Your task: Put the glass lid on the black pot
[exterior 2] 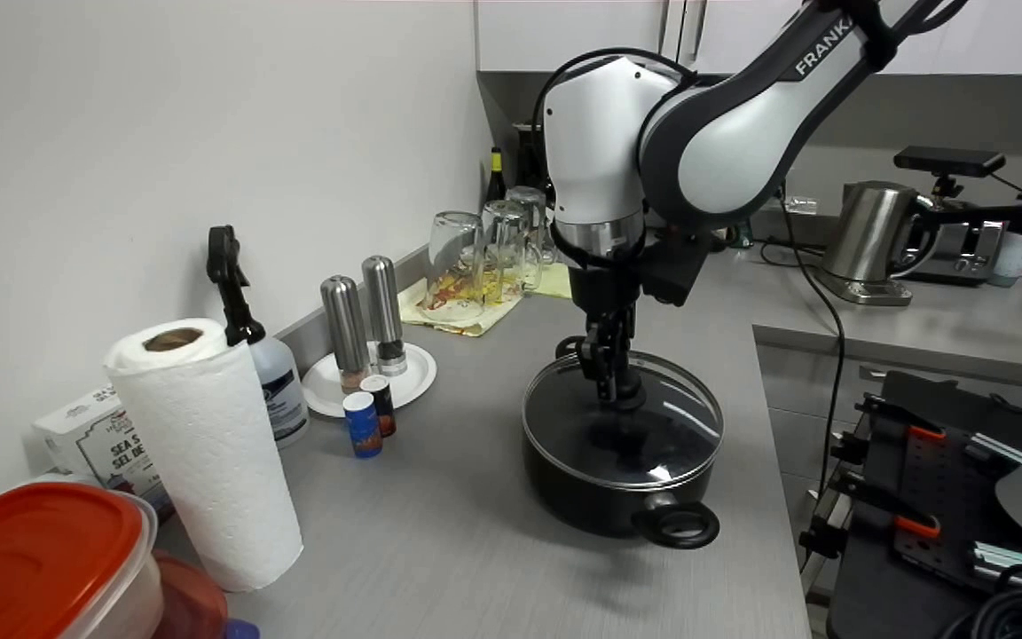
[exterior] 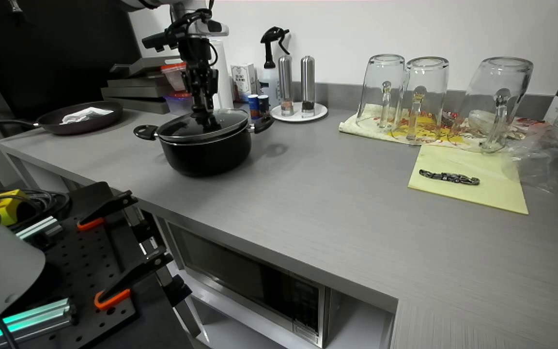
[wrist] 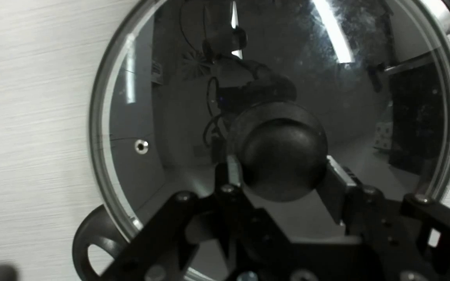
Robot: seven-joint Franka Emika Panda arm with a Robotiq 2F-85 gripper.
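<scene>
Counter (exterior: 317,208): Working surface. The pot stands on it, near the front edge.
Arm (exterior 2: 733,146): Extends over the counter, wrist directed down above the pot. Step in hand, by judgement: placing the lid, final stage.
Pot (exterior: 209,157): Upright; handles (wrist: 98,226) project past the lid on opposite sides. Next move, by judgement: check that the lid's rim meets the pot's rim evenly, correct any offset with a small sideways motion, lower until supported, release, then withdraw straight up.
Lid (exterior 2: 640,439): Over the mouth of the pot, close to level, the two rims nearly aligned. In an exterior view its rim shows slightly above that of the pot; full seating cannot be told. Lies directly below the gripper, centred on it.
Gripper (wrist: 283,169): Points down. Fingers stand on either side of the knob and appear to touch it; state read as grasping the knob.
Knob (wrist: 285,152): At the lid's centre, between the fingertips. Caution: releasing before the rim is supported could let the lid slip.
</scene>
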